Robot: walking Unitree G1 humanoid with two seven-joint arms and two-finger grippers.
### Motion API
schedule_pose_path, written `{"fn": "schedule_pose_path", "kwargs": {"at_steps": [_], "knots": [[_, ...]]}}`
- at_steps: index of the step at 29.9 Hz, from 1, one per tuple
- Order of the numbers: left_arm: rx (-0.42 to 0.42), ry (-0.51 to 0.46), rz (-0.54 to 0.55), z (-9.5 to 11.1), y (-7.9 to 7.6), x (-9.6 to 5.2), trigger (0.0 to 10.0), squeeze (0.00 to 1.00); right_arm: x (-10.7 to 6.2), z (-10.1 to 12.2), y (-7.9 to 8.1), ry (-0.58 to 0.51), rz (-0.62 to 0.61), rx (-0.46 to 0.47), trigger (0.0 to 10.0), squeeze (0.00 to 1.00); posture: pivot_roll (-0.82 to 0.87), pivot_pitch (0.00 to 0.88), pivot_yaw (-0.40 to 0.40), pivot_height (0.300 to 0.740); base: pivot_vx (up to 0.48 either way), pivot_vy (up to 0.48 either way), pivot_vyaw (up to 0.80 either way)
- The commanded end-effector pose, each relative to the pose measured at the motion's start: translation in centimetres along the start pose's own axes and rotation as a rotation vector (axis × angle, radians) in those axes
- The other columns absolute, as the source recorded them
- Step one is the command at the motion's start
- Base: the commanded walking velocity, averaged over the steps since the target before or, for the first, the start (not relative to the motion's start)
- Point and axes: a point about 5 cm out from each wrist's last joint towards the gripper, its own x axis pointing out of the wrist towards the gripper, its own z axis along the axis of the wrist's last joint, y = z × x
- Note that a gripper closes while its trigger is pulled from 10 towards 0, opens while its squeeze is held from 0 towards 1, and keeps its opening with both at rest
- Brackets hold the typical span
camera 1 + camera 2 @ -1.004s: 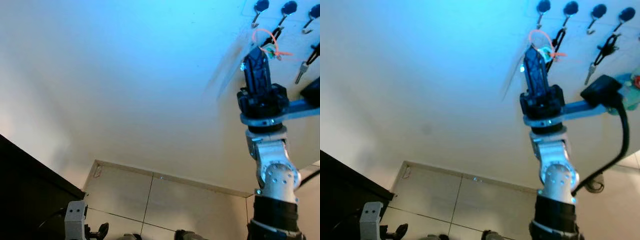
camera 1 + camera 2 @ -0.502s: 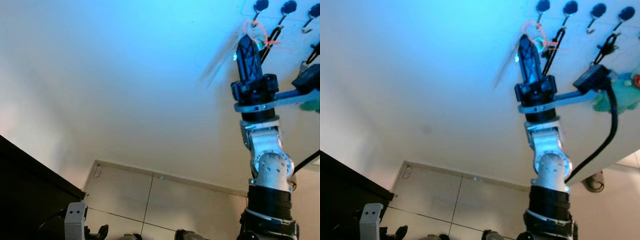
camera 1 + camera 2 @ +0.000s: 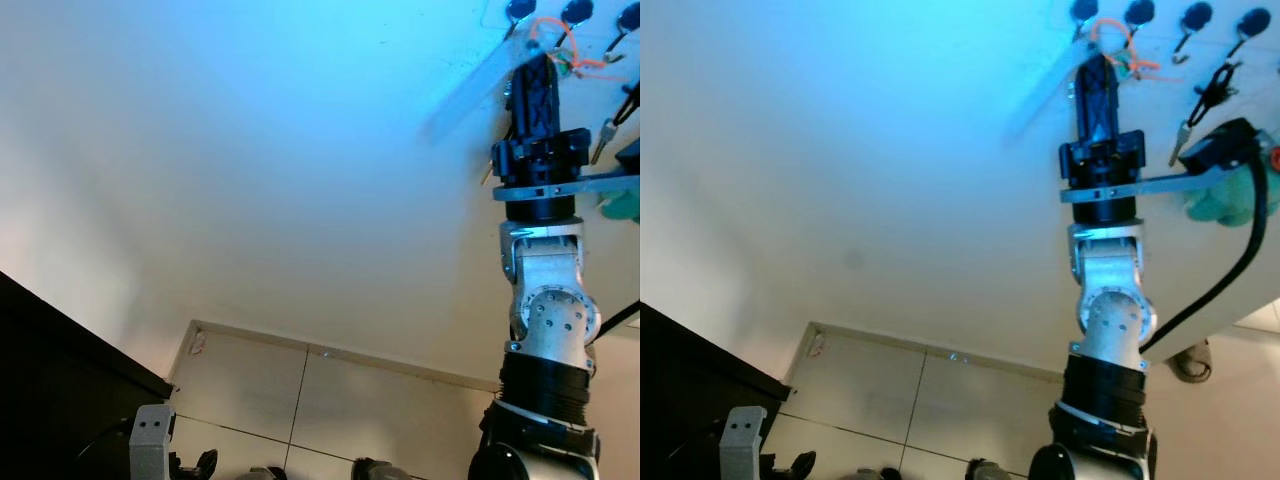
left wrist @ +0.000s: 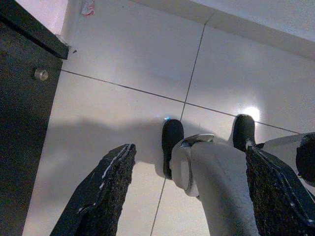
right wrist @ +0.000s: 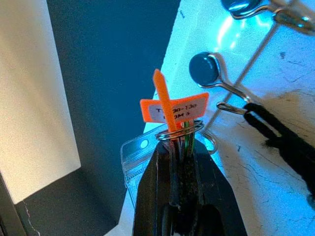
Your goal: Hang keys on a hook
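Right gripper (image 3: 1098,72) is reaching high up the wall (image 3: 250,150), with its two fingers squeezed tight on the keys (image 5: 181,129). A metal ring and an orange tag (image 5: 173,109) are sticking out above the fingertips, so the ring is free to slip over something. The keys are sitting right by the left end of the hook rack (image 5: 147,147), just below a round hook (image 5: 205,69). I think the ring is not on the hook yet. Another hook beside it is holding a black strap (image 5: 275,132). Left gripper (image 4: 182,196) is hanging idle over the floor (image 4: 123,54) with its fingers wide apart and holding nothing.
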Motion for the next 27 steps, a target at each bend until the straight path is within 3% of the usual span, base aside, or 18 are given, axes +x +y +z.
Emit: {"fn": "schedule_pose_path", "kwargs": {"at_steps": [1,19,23,27], "knots": [[0.004,0.045,0.004,-1.2,0.3,-0.5,10.0,0.00,-0.2,0.1,-0.3,-0.007,-0.025,0.002,0.0,0.00,-0.05,0.126,0.111,0.740,0.000,0.000,0.00],[0.007,0.042,-0.001,-1.2,0.1,-0.4,10.0,0.00,0.5,-0.6,-0.5,0.069,-0.070,-0.004,0.0,0.00,-0.06,0.129,0.106,0.740,0.000,0.000,0.00],[0.005,0.041,0.003,-1.2,0.1,-0.4,10.0,0.00,0.8,-2.4,0.4,0.176,-0.024,0.032,0.0,0.00,-0.05,0.131,0.101,0.740,0.000,0.000,0.00],[0.004,0.041,0.004,-1.2,0.1,-0.4,10.0,0.00,0.9,-3.0,0.7,0.206,-0.012,0.040,0.0,0.00,-0.05,0.131,0.100,0.740,0.000,0.000,0.00]]}}
